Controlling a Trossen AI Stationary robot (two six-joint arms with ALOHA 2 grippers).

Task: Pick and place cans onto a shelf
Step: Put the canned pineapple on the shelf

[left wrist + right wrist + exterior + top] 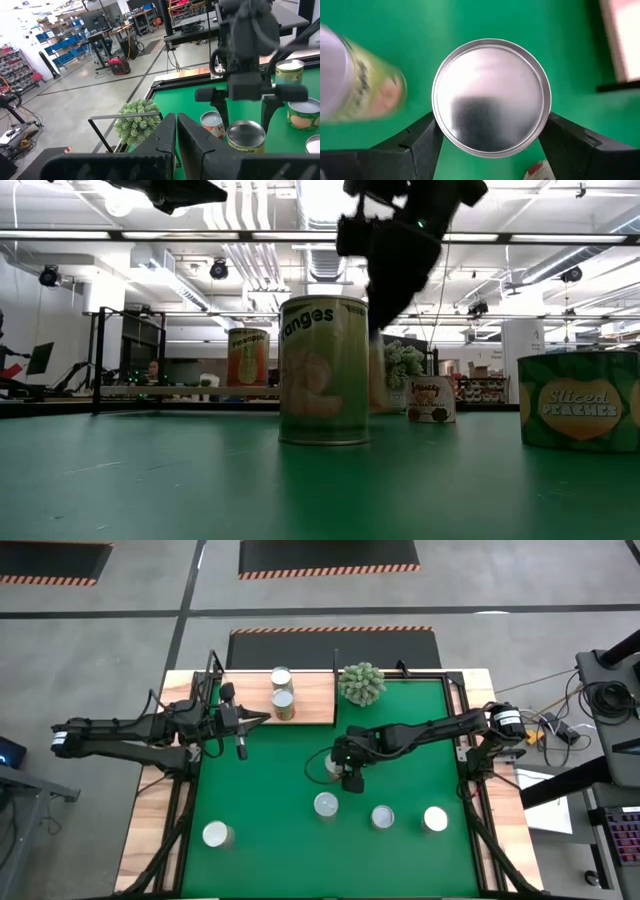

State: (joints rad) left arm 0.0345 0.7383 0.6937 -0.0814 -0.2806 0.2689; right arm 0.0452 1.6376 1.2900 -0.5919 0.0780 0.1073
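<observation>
Green mat (260,800) covers most of the table, with pale wood along its sides. The right gripper (345,768) hangs near the middle of the mat, holding a can (491,97). Its two fingers (422,145) are spread wide, one on each side of the silver top, gripping the can just under the rim. The left gripper (262,718) waits at the front edge of the shelf (310,700), its fingers pressed together and holding nothing. Two cans (282,693) stand on the shelf, and the spiky plant (361,683) sits just beside its right end. Four more cans (380,816) stand along the near part of the mat, well apart, with lots of bare green between them.
</observation>
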